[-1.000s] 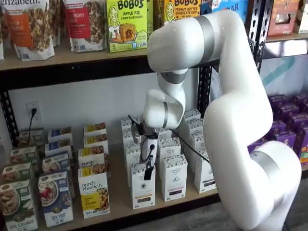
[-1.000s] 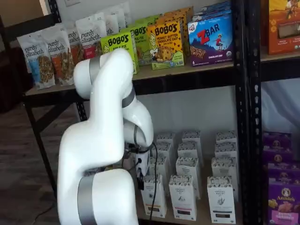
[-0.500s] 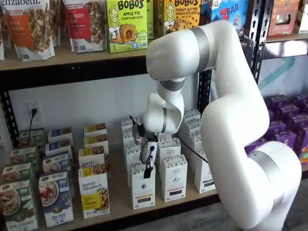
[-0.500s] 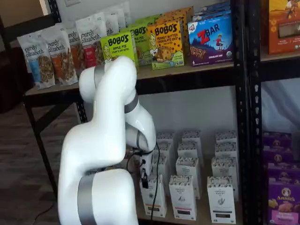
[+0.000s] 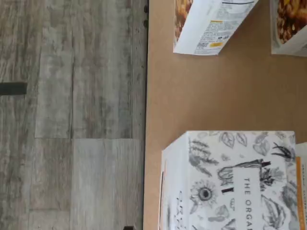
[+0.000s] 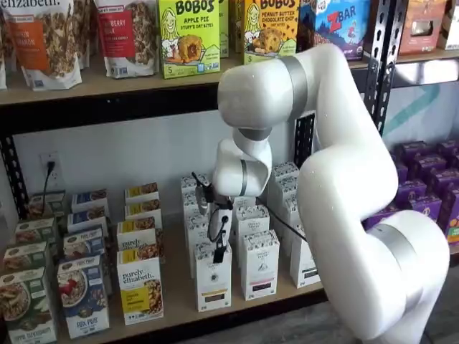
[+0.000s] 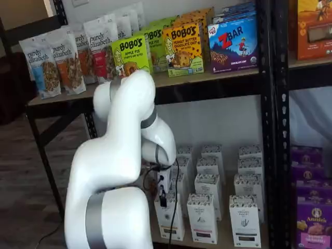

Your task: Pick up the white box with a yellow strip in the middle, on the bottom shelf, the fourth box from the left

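The white box [image 6: 213, 281] stands at the front of its row on the bottom shelf [image 6: 176, 290], with a yellow band low on its front. My gripper [image 6: 218, 252] hangs just over its top, and one black finger shows side-on with nothing in it. In both shelf views the box [image 7: 171, 220] stays on the board under the gripper [image 7: 163, 196]. The wrist view looks down on the box's leaf-patterned top [image 5: 230, 182] and the pale shelf board [image 5: 216, 96]. The jaws stand open.
Alike white cartons with dark bands [image 6: 259, 266] stand close on the right, and a purely elizabeth box [image 6: 140, 288] on the left. A black cable [image 6: 287, 226] trails from the wrist. Bobo's boxes [image 6: 188, 36] stand on the upper board. Purple boxes [image 6: 430, 193] sit further right.
The arm's upper links have swung across while the gripper drifted slightly over the front white box. The box has not moved.
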`<state>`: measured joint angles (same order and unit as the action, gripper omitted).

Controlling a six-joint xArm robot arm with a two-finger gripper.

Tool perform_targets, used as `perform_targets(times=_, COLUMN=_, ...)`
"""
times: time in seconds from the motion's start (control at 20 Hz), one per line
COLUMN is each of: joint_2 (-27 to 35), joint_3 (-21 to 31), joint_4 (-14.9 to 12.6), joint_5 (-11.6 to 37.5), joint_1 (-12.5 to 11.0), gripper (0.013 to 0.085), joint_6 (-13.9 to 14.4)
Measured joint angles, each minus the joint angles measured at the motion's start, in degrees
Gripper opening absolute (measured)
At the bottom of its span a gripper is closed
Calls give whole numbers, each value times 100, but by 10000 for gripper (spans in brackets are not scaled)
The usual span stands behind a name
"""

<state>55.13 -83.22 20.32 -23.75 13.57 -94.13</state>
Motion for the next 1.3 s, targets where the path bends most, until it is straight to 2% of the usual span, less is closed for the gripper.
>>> perform_targets(times=0.3, joint_2=324, joint_3=-494, joint_4=-204, joint_5=-319, joint_1=-44, gripper=850, joint_6=168)
perform_targets(times=0.5, joint_2=523, joint_3=-761, joint_4=-485, joint_5=-490, joint_1=-47, gripper=850, joint_6=422)
perform_targets(times=0.75, joint_2=706, joint_3=-969, joint_4=-600, joint_5=-553, joint_1=-25, gripper=850, joint_6=545)
perform_targets(times=0.95, joint_2=823, joint_3=-1059, joint_4=-813, joint_5=-490, joint_1=-3, gripper=850, joint_6=748)
perform_targets(times=1.3, joint_2=850, joint_3=-1003, joint_4=-719, joint_5=-313, joint_1=-30, gripper=850, joint_6=629)
